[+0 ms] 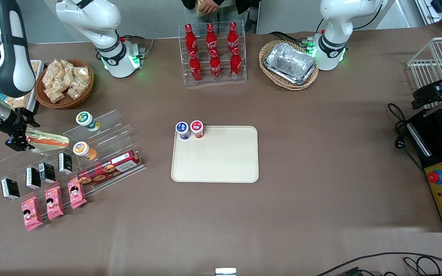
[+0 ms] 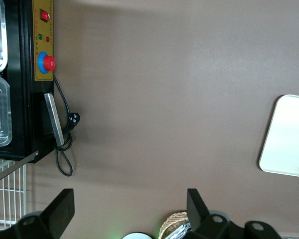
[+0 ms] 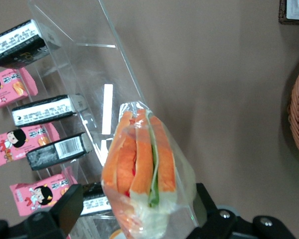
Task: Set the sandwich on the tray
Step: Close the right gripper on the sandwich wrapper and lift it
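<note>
Above the clear acrylic stand (image 1: 71, 153) at the working arm's end of the tabletop (image 1: 320, 153), pincer (image 1: 18, 140) clamped on the sandwich (image 1: 46, 141). Best carried level, gently squeezed: slippery crinkled wrap, soft wedge. Set down on bare, smooth cream tray (image 1: 221, 161), nearer the front camera than the two capped jars (image 1: 190, 129).

You can read the white Coca-Cola script on the red bottles (image 1: 211, 53), upper middle of the frame. A barcode shows on one black carton (image 3: 60, 149), close to the gripper (image 3: 134, 211) that clamps the sandwich (image 3: 139, 164). Print on the cookie box (image 1: 109, 168) and the two jar lids (image 1: 197, 125) is too small to read.
</note>
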### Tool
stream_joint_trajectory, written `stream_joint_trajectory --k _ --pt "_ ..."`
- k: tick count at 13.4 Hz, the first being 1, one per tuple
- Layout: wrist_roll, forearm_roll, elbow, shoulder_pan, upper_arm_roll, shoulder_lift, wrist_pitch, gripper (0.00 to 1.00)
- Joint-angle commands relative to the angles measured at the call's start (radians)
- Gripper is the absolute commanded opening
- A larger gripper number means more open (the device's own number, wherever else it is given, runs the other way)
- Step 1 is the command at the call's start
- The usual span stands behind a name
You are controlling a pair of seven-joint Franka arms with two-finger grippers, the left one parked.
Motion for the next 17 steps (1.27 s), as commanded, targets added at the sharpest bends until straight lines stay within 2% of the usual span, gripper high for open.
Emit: stream_joint_trajectory --k 1,7,10,12,13,14,15,16,17 --pt "0.007 0.012 -0.005 -0.013 0.008 0.023 0.046 0.98" --pt "0.007 0.019 -0.002 -0.013 0.009 0.062 0.067 0.98" --pt "0.005 0.063 0.0 -0.011 0.009 0.07 0.069 0.98" --pt "-0.001 0.068 0.0 -0.01 0.009 0.073 0.069 0.96" --pt "-0.008 0.069 0.0 -0.013 0.011 0.074 0.069 0.87" --pt "-0.01 0.069 0.001 -0.011 0.011 0.076 0.069 0.71" --pt "-0.01 0.072 0.005 -0.011 0.011 0.077 0.069 0.6" --pt "-0.01 0.077 0.005 -0.011 0.011 0.077 0.069 0.53" --pt "-0.012 0.077 0.005 -0.011 0.011 0.079 0.069 0.5"
